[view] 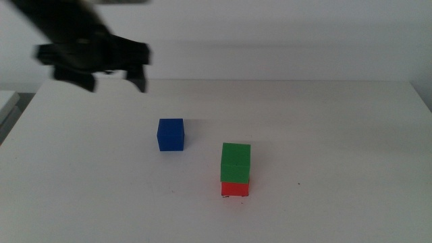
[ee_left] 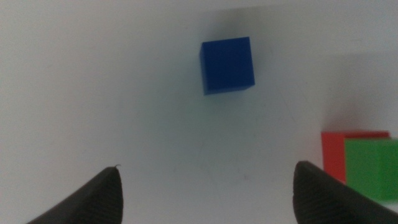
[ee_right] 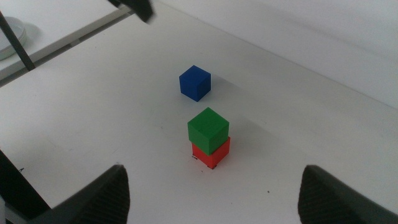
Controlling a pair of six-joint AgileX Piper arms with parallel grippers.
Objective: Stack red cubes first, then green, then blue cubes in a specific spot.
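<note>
A: The jaws first: we see the left gripper (view: pixel 118 79) with its two dark jaws spread wide and nothing between them, hanging above the far left part of the white tabletop (view: pixel 337 135). It is blurred in the middle view.

B: We agree, and the left wrist view confirms it, since the left gripper's two tips stand far apart with bare table between them. And the right gripper (ee_right: pixel 214 193)?

A: Its jaws are parted just as wide and hold nothing. We see it only in its own wrist view, and it sits well back from the cubes.

B: Where do we find the cubes?

A: The small matte green cube (view: pixel 235 163) sits on top of the small matte bright red cube (view: pixel 235 188), slightly turned against it, near the front middle of the table. A tiny black pen mark (view: pixel 227 196) peeks out at the red cube's base, so we place the stack on the marked spot.

B: And the small matte deep blue cube (view: pixel 171 134)?

A: It rests alone on the table, near the stack, to its left and farther back, apart from both grippers. A lone tiny black dot (view: pixel 298 183) lies to the right of the stack.
</note>
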